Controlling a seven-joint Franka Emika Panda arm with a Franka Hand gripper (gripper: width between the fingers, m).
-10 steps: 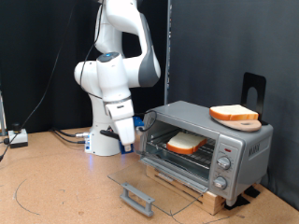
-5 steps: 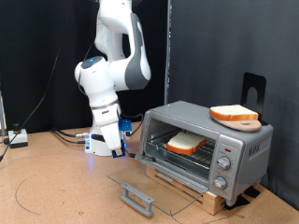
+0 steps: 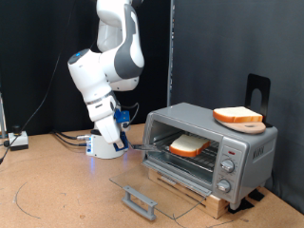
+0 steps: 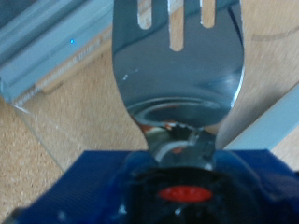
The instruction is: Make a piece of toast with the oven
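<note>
The piece of toast (image 3: 188, 145) already lies on the rack inside the oven (image 3: 211, 144), whose glass door (image 3: 152, 185) hangs open over the desk (image 3: 57, 190). Left of it, the gripper (image 3: 122, 133) clamps a metal spatula (image 4: 177, 65); its fingers are visible.

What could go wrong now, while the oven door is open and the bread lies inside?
The glass door lies flat in front of the oven, so the arm could hit its handle. The gripper carries a metal spatula close to the oven's open mouth; its tip might catch the wire rack or push the toast. The bread on the wooden board on top of the oven could slide off if the oven is bumped.
</note>
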